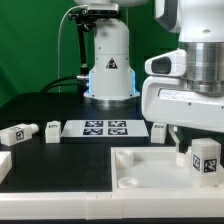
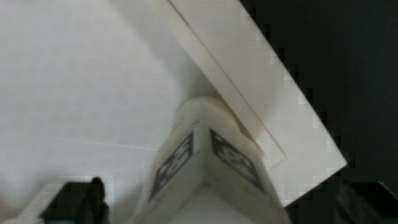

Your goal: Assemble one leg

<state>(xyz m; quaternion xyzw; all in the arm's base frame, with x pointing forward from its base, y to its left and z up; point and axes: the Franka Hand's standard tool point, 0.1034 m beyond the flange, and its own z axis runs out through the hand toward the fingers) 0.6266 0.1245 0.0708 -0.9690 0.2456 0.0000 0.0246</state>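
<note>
A leg, a small white blocky peg with a black-and-white tag, stands upright in the near right corner of the large white tray-like piece. My gripper hangs right over it with the fingers on either side. In the wrist view the leg lies between the fingers, and white tray surface shows between it and the dark finger. The other finger is lost against the dark table. The jaws look open around the leg, not pressing on it.
The marker board lies behind the tray. Loose legs lie at the exterior view's left and beside the board. Another white part shows at the left edge. The arm's base stands at the back.
</note>
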